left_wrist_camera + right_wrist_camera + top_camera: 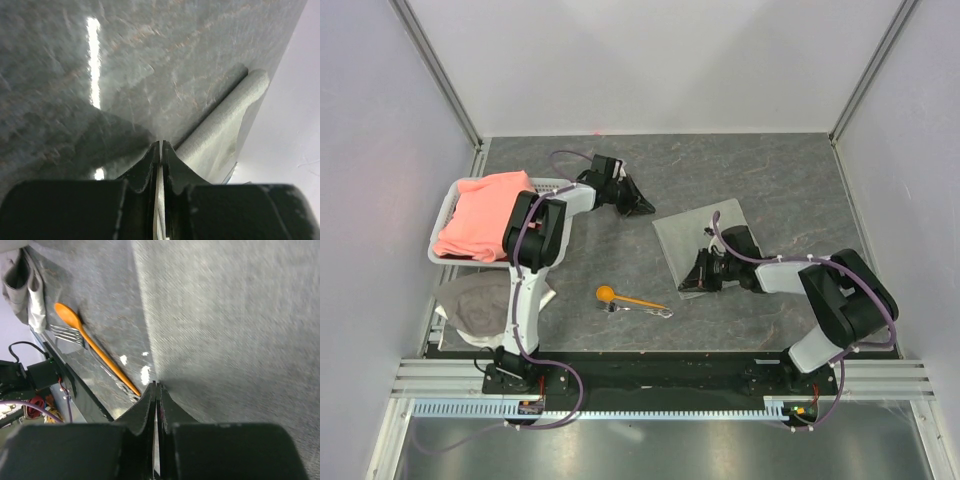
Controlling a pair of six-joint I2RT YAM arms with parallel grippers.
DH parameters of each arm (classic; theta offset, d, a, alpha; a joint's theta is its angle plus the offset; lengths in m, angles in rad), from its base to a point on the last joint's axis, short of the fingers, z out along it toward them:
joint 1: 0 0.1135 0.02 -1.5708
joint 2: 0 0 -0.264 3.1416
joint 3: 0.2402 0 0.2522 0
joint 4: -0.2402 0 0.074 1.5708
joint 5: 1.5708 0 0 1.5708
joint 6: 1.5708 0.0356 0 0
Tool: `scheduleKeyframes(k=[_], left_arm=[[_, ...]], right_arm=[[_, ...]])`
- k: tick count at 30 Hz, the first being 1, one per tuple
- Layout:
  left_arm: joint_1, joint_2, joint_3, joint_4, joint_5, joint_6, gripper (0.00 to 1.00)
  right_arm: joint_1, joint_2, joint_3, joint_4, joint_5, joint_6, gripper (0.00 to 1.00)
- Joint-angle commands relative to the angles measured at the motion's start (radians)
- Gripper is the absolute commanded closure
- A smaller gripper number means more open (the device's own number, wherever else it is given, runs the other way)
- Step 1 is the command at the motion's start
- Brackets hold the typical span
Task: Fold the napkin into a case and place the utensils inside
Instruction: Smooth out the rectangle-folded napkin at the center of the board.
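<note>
The light grey napkin [715,235] lies spread flat on the dark table, right of centre; no case is in view. My left gripper [648,208] is at its far-left corner, jaws nearly together with pale cloth between them. In the left wrist view, the napkin's curled edge [220,125] runs away from the left gripper [161,145]. My right gripper [692,278] is shut on the napkin's near-left edge, and the napkin [235,315] fills the view beyond the right gripper [156,386]. The orange spoon [620,297] [90,342] lies alongside the silvery fork [663,313] [65,332] on the table near the front.
A white basket [445,215] at the left edge holds a salmon-pink cloth [480,225]. A whitish-grey rag [470,305] lies in front of it, beside the left arm's base. Pale walls close in the table at the back and both sides.
</note>
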Motion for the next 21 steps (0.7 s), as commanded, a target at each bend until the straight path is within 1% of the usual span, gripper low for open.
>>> scheduleKeyframes(k=[1,3,4,5,6,8,9,11,12,14,15,17,19,20,21], left_arm=[[-0.032,-0.181,0.015,-0.051,0.003,0.082,0.88],[-0.046,-0.230,-0.006,-0.057,-0.011,0.078,0.88],[-0.052,-0.270,-0.035,-0.057,-0.021,0.076,0.88],[-0.059,-0.287,-0.051,-0.056,-0.023,0.064,0.89],[-0.078,-0.299,-0.089,-0.049,-0.025,0.056,0.89],[-0.099,-0.331,-0.127,-0.022,-0.025,0.027,0.91],[-0.118,-0.341,-0.162,-0.013,-0.025,0.018,0.91],[-0.138,-0.362,-0.201,0.026,-0.035,-0.004,0.92],[-0.161,-0.368,-0.234,0.033,-0.040,-0.008,0.92],[-0.187,-0.376,-0.262,0.061,-0.043,-0.022,0.93],[-0.217,-0.377,-0.287,0.073,-0.043,-0.028,0.93],[-0.245,-0.373,-0.301,0.086,-0.032,-0.031,0.93],[-0.282,-0.355,-0.318,0.104,-0.026,-0.033,0.93],[-0.291,-0.347,-0.321,0.116,-0.020,-0.031,0.94],[-0.302,-0.332,-0.330,0.118,-0.014,-0.030,0.94]], right_arm=[[-0.021,-0.037,0.188,-0.115,-0.001,-0.029,0.90],[-0.044,-0.025,0.286,-0.154,0.005,-0.046,0.84],[-0.073,-0.019,0.318,-0.196,0.030,-0.061,0.75],[-0.087,0.004,0.349,-0.214,0.038,-0.072,0.72],[-0.105,0.021,0.405,-0.221,0.042,-0.076,0.66],[-0.165,0.083,0.459,-0.251,0.032,-0.073,0.61],[-0.200,0.107,0.513,-0.258,0.025,-0.072,0.60],[-0.228,0.172,0.567,-0.260,0.021,-0.075,0.60],[-0.240,0.197,0.628,-0.272,0.018,-0.079,0.60],[-0.269,0.267,0.680,-0.277,0.013,-0.087,0.61],[-0.279,0.288,0.720,-0.284,0.015,-0.087,0.64],[-0.300,0.337,0.750,-0.283,-0.001,-0.087,0.66],[-0.309,0.370,0.771,-0.278,-0.010,-0.087,0.71],[-0.309,0.381,0.771,-0.269,-0.014,-0.087,0.74],[-0.311,0.392,0.768,-0.260,-0.024,-0.081,0.80]])
